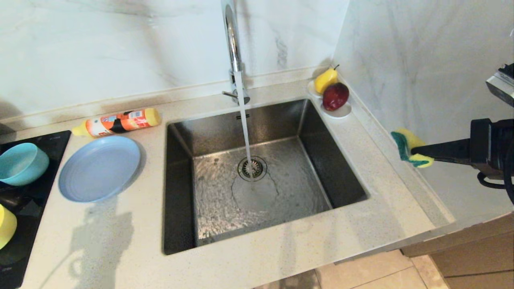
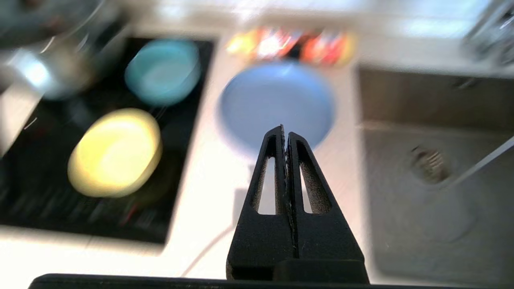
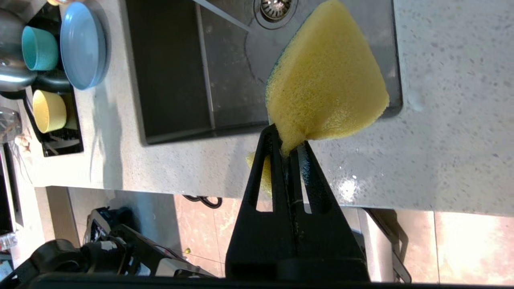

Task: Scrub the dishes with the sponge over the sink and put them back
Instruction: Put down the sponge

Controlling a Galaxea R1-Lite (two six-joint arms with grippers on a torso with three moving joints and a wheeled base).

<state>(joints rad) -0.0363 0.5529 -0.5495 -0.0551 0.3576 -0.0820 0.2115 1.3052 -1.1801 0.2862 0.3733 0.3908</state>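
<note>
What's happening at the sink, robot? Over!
Right claw shut on yellow foam sponge, beside steel sink. Left claw shut, empty, short of grey-blue plate. Faucet water running. Nothing in the way.

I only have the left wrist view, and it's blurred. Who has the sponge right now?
Observer: The right hand has it, shut on one end of the sponge, above the counter to the right of the sink.
Operator: Anything on that side to avoid?
Observer: A white dish holding a pear and an apple sits at the sink's back right corner.
Operator: Does the head view show my left hand?
Observer: No, only the right arm appears there.
</note>
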